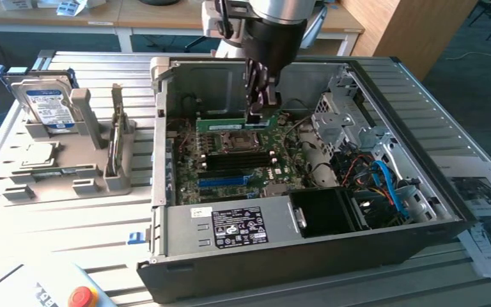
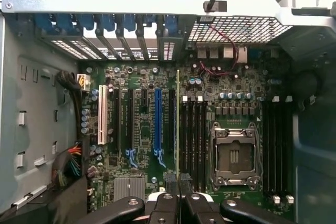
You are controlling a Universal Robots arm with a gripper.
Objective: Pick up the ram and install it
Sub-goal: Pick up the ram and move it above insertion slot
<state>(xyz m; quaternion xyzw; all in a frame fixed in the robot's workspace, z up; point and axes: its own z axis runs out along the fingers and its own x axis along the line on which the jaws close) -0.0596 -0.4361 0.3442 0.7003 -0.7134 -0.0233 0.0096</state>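
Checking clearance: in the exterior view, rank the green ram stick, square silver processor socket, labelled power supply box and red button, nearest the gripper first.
1. Green ram stick, clamped in the gripper.
2. Square silver processor socket, just beside the stick.
3. Labelled power supply box, at the black case's near end.
4. Red button, outside the case.

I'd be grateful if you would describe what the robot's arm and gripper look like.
The arm ends in a silver-grey round section above a black wrist housing. The gripper is black, with slim jointed fingers; the wrist view shows round pale pivot pins on their links.
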